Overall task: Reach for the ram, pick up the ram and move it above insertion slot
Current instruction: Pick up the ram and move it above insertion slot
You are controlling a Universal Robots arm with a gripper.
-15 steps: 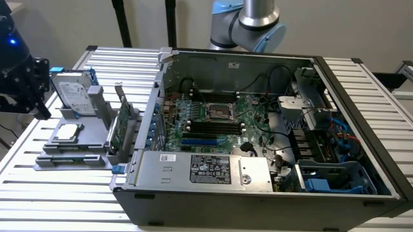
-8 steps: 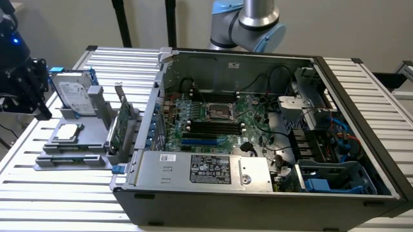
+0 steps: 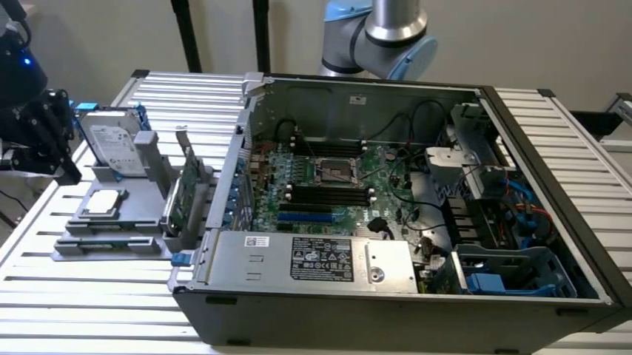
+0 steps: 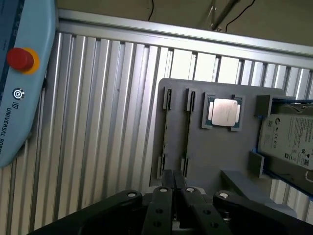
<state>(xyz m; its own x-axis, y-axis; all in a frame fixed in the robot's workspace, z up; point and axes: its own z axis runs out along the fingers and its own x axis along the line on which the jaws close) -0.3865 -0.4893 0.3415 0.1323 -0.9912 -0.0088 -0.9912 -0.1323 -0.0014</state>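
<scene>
The ram (image 4: 167, 131) stands on edge in a groove of the grey holder tray (image 4: 215, 156), a thin dark strip, with a second groove (image 4: 188, 128) beside it. In the exterior view the ram (image 3: 101, 240) lies along the tray's near end. My gripper (image 4: 174, 177) hovers above the tray close to the ram, fingers together and nothing between them. At the exterior view's far left the gripper (image 3: 65, 171) hangs beside the tray. The black insertion slots (image 3: 318, 194) run side by side on the motherboard inside the open computer case (image 3: 553, 185).
The tray also carries a silver CPU chip (image 4: 224, 112), a hard drive (image 3: 111, 140) and a green expansion card (image 3: 186, 194). A light-blue teach pendant (image 4: 19, 83) with a red button lies on the slatted metal table (image 4: 98, 127). The arm's base (image 3: 380, 37) stands behind the case.
</scene>
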